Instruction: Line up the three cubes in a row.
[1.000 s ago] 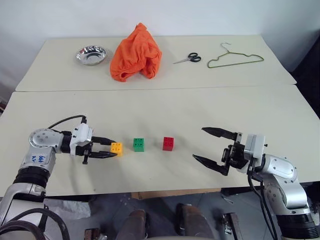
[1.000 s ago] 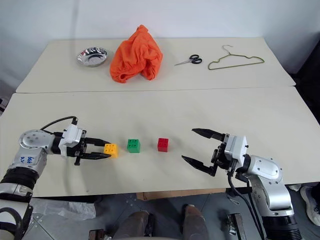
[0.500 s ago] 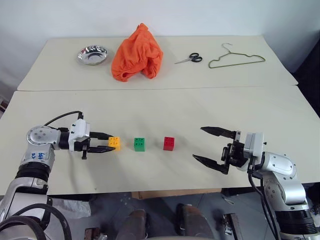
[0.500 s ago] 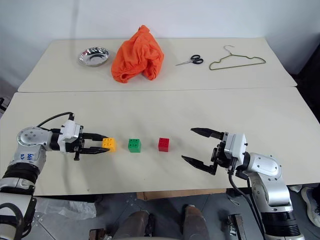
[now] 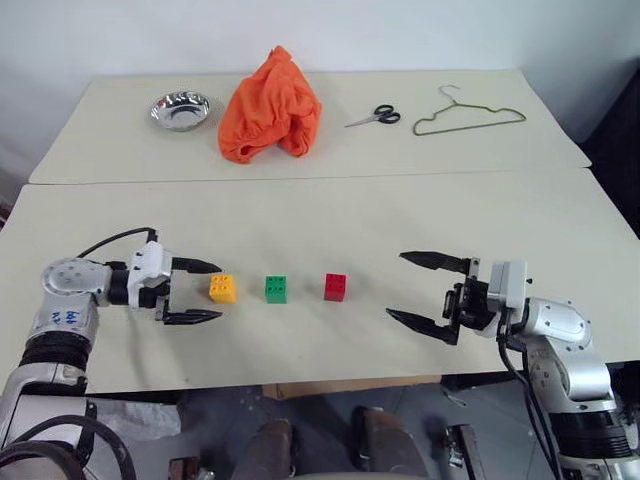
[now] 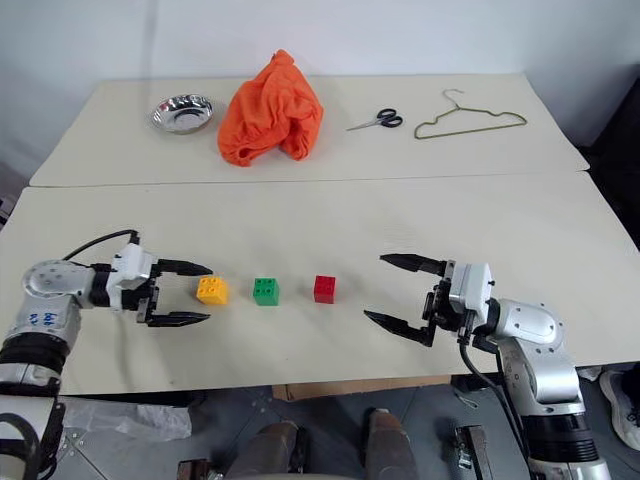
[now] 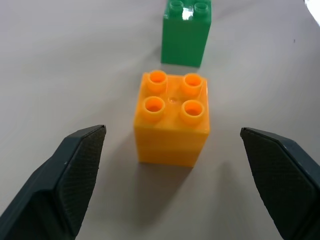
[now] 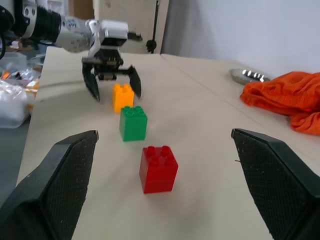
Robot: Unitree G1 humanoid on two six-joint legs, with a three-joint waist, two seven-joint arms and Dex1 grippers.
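Three studded cubes stand in a row on the near table: a yellow-orange cube (image 5: 223, 288), a green cube (image 5: 277, 289) and a red cube (image 5: 336, 287), evenly spaced with gaps between them. My left gripper (image 5: 212, 292) is open at the row's left end. Its fingers flank the yellow-orange cube (image 7: 171, 117) without touching it, and the cube rests on the table. To the right of the red cube (image 8: 158, 167), my right gripper (image 5: 396, 285) hovers open and holds nothing, pointing along the row.
On the far table lie a steel bowl (image 5: 181, 110), a crumpled orange cloth (image 5: 271, 105), scissors (image 5: 374, 116) and a wire hanger (image 5: 468, 115). A seam (image 5: 300, 178) divides the two tables. The near table's front edge runs just below both grippers.
My left gripper has opened, let go of the yellow-orange cube and drawn back slightly to the left. The cube stays on the table. The right gripper has kept still.
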